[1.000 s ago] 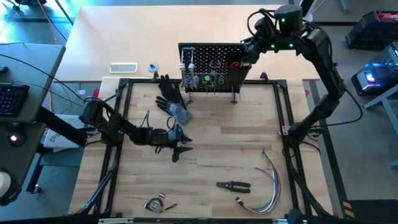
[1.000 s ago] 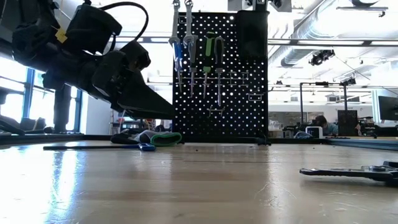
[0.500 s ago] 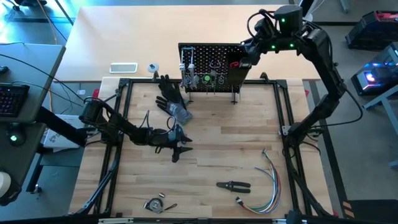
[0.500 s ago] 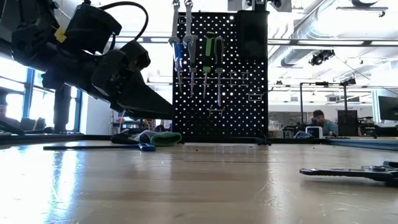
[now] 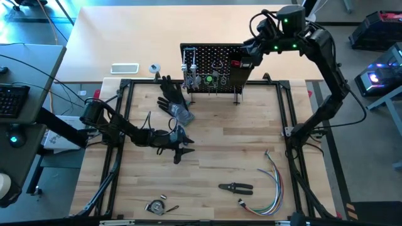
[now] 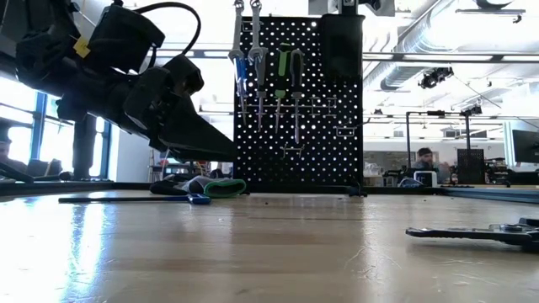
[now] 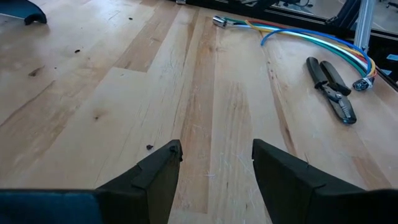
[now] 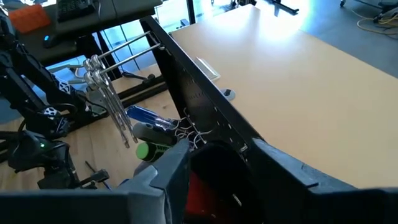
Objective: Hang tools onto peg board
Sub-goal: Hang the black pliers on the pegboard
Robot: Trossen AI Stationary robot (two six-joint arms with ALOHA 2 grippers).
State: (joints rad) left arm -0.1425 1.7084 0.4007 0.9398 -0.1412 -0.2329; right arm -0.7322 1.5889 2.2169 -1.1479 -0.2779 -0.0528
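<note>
We see R claw [image 5: 242,61] over peg board [image 5: 213,66] bin, fingers apart above red-handled tool [image 8: 202,190], L claw [image 5: 182,150] fingers apart, empty, low over worktop [image 5: 213,144] mid-left, pliers [image 5: 235,187] lying near side.

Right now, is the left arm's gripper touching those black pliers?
Apart. The left wrist view shows bare table between the left gripper and the pliers.

I'm counting one peg board [image 5: 213,63]; two silver wrenches [image 6: 245,34] hanging on it; two gloves [image 5: 171,94]; one pair of pliers [image 5: 236,187]; one wire bundle [image 5: 271,185]; two arms.
</note>
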